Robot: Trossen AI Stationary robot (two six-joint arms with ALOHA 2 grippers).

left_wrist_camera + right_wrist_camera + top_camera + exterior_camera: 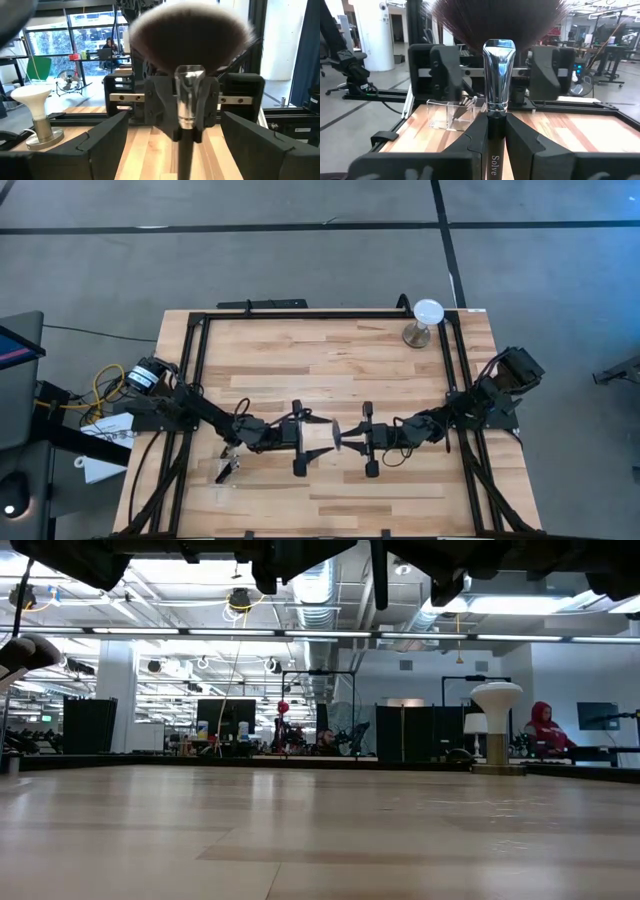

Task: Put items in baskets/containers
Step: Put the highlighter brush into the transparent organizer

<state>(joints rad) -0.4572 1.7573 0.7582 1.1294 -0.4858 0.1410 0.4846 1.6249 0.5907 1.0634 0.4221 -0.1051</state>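
Note:
Both arms meet level over the table's middle, lifted well above the wood. My right gripper (362,438) (495,127) is shut on a fan-headed brush (499,70) (190,95), which stands upright with its dark bristles on top. My left gripper (305,438) (172,120) faces it, open wide, one finger on each side of the brush, touching nothing. The clear tray (442,112) (228,468) sits flat on the wood below and behind the left gripper, with a few brushes (465,104) lying in it. My right gripper pinches the brush's black handle (495,142) just under the silver ferrule, between its two fingers. The fingers come level from the table's right side and lie across the handle. The brush is lifted clear and upright, fan head above the fingers.
A round white disc on a metal stand (427,312) (497,700) (32,100) stands at the table's far right corner. Black frame rails (200,370) run along the table's left, right and far edges. A person in red (543,725) sits in the room beyond.

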